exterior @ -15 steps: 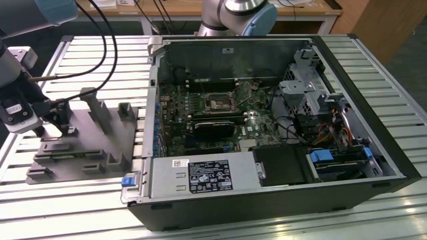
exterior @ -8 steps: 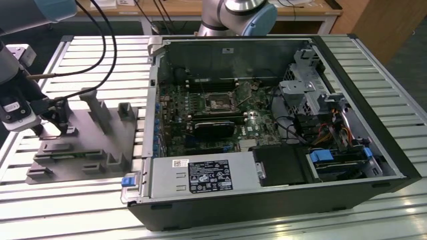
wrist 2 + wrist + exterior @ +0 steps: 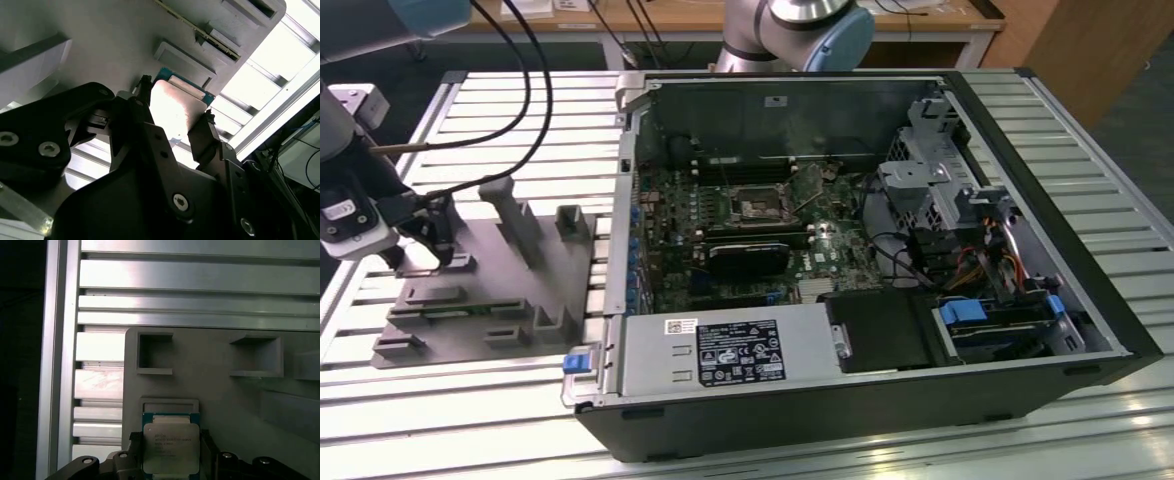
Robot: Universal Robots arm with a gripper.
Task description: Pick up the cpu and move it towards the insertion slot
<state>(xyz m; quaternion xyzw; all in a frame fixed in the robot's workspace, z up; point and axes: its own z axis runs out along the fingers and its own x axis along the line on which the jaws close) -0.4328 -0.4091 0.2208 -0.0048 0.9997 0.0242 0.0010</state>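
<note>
I find the jaws pinching the cpu (image 3: 171, 447) between them, grey fixture (image 3: 225, 405) just beneath; pick-up step, I judge, needing a level lift.

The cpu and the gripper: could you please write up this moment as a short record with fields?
gripper: at the exterior view's left, over the grey fixture tray
fingers: one on each side of the cpu, closed against its edges
cpu: silvery top showing in the first wrist view, next to a raised grey frame on the tray; cannot tell whether it is lifted
insertion slot: inside the open computer case, well apart from the gripper
support: slatted metal table
</note>
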